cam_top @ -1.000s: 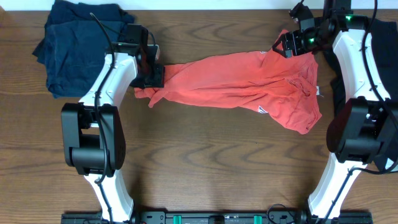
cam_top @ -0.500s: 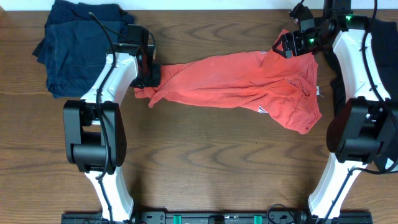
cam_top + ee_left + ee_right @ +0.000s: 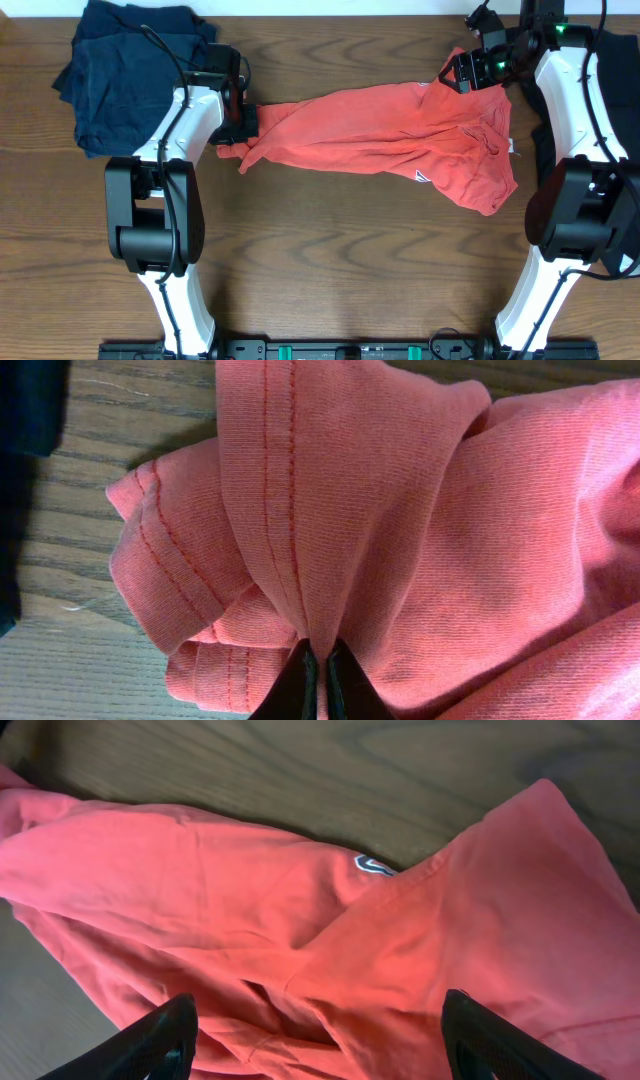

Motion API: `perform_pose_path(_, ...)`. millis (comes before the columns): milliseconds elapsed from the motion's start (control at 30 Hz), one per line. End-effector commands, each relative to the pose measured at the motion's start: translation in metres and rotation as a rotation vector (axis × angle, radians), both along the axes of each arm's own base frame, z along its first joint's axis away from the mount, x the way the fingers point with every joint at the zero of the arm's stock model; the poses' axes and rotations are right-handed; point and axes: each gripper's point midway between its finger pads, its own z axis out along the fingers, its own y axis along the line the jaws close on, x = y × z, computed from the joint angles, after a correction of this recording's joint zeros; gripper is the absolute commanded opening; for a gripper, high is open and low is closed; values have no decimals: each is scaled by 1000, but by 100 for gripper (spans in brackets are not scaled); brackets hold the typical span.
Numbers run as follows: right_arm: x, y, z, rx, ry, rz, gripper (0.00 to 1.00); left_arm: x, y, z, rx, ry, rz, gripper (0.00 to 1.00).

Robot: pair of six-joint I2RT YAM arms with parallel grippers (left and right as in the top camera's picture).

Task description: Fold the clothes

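Overhead, the red-orange T-shirt (image 3: 400, 135) lies stretched in a crumpled band across the back half of the wooden tabletop (image 3: 330, 260). The left tool (image 3: 318, 672) is closed and pinches a stitched fold at the shirt's left end, as the left wrist view shows. The right tool (image 3: 320, 1045) hangs over the shirt's upper right part with its jaws spread wide, gripping nothing. A heap of navy garments (image 3: 125, 75) sits at the back left corner, apart from the shirt.

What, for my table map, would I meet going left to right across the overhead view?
The navy clothes → the red shirt → the black cloth at the right edge.
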Motion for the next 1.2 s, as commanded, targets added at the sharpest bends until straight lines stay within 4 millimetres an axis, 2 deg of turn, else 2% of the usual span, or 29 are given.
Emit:
perform_pose_path(0, 2, 0, 7, -19, -27, 15, 77, 1, 4, -2, 4, 5, 41, 6)
perform_pose_path(100, 2, 0, 7, -19, -27, 15, 77, 12, 3, 18, -9, -51, 71, 6)
perform_pose_path(267, 2, 0, 7, -19, -27, 15, 77, 39, 1, 74, -28, -205, 73, 6)
perform_pose_path(367, 2, 0, 7, -19, -27, 14, 77, 58, -1, 100, -40, -306, 72, 6)
perform_pose_path(467, 1, 0, 7, -19, -24, 15, 77, 68, -2, 106, -47, -355, 72, 6)
perform_pose_path(667, 0, 0, 6, -18, -20, 15, 77, 77, 1, 104, -29, -382, 76, 6)
perform_pose_path(833, 0, 0, 6, -18, -19, 15, 77, 78, 7, 90, 15, -358, 81, 6)
perform_pose_path(1033, 0, 0, 6, -18, -18, 14, 77, 73, 11, 59, 38, -291, 85, 6)
perform_pose_path(1167, -1, 0, 6, -19, -16, 15, 77, 66, 11, 28, 48, -217, 82, 7)
